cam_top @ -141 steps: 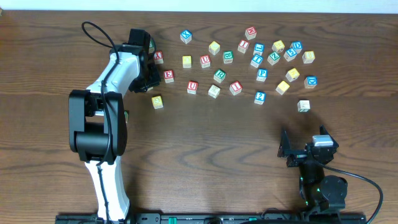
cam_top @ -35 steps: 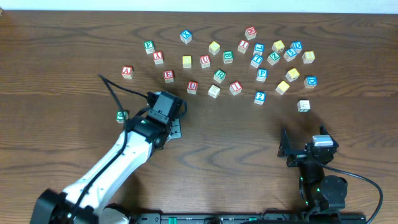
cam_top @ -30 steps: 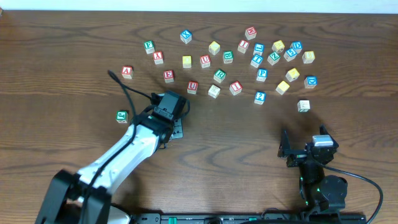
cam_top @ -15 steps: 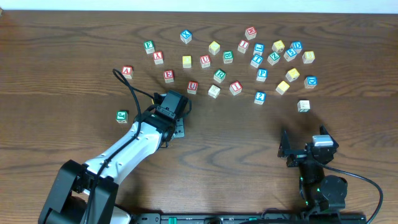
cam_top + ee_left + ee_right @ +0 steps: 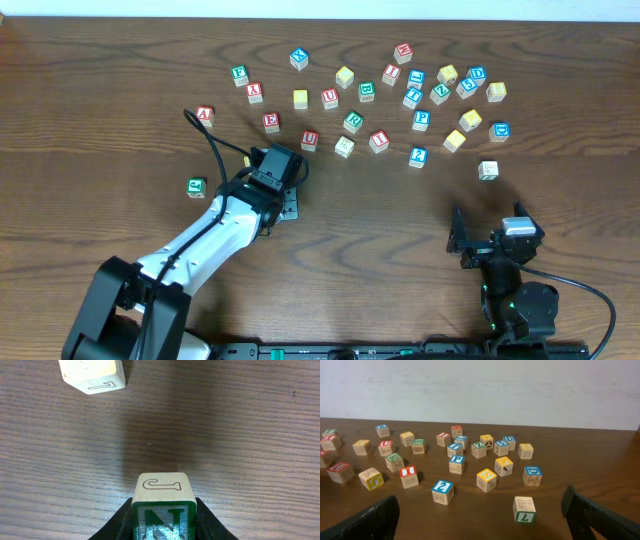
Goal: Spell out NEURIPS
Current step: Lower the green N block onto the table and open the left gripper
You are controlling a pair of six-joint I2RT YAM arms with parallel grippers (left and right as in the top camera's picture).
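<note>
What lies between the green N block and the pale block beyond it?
Only bare table, in the left wrist view, between the green N block and the pale block.

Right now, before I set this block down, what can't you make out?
- Left wrist: the N block is cut off by the bottom edge; its underside and any gap to the table are unseen.
- Overhead: that block sits hidden under the left gripper.
- Right wrist: letters on the far blocks are too small.
</note>
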